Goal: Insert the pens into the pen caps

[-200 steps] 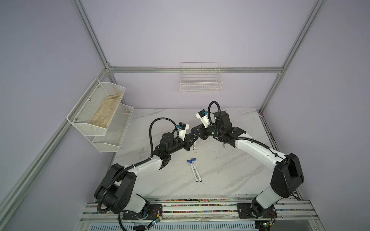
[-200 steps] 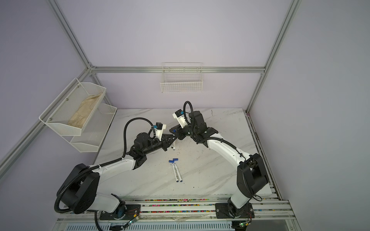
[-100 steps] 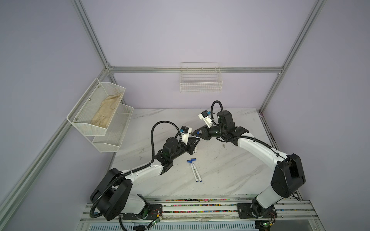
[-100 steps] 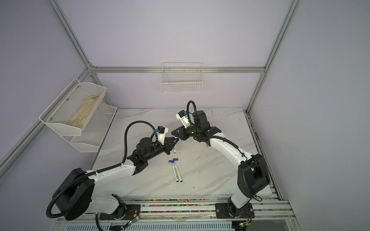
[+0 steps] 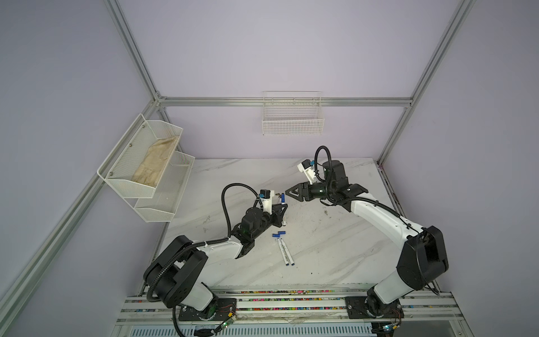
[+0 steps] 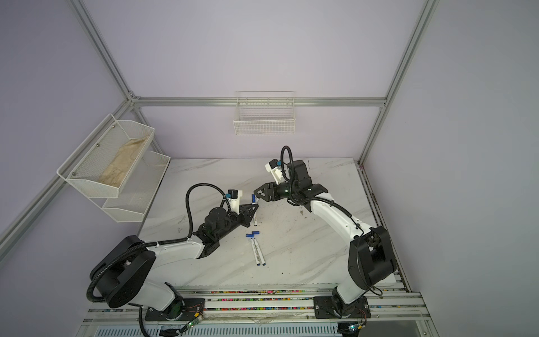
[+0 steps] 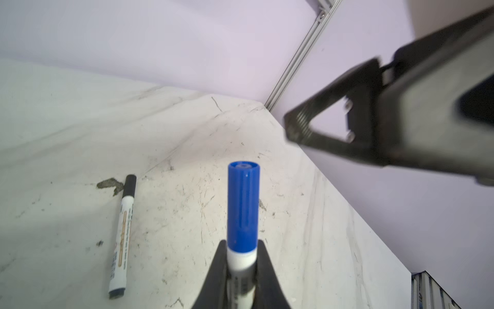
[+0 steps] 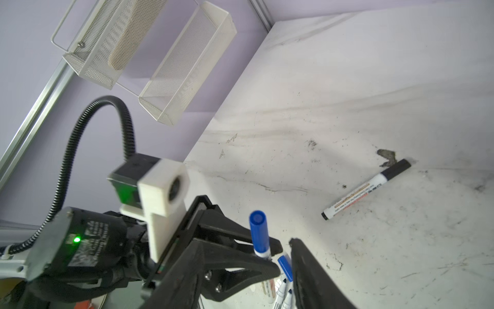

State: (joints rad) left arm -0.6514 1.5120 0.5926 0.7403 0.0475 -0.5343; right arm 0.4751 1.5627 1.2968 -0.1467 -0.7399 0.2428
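Left wrist view — what's the left claw (image 7: 242,247) got?
The blue pen (image 7: 241,261), pinched upright above the table (image 7: 66,133), cap (image 7: 242,203) on its tip.
And the right claw (image 5: 287,192)?
Spread wide, just clear of the cap; a second ago it was closed, right against it.
Risk?
Cap may be half-seated — laying the pen down could knock it loose.

Both top views look steeply down from above the near edge, sharing the whole table (image 5: 335,248). Left wrist camera, close behind its fingers (image 7: 213,270), faces the far right corner; right wrist camera faces left. Both catch the black pen (image 7: 121,235) and blue pen (image 7: 242,203).
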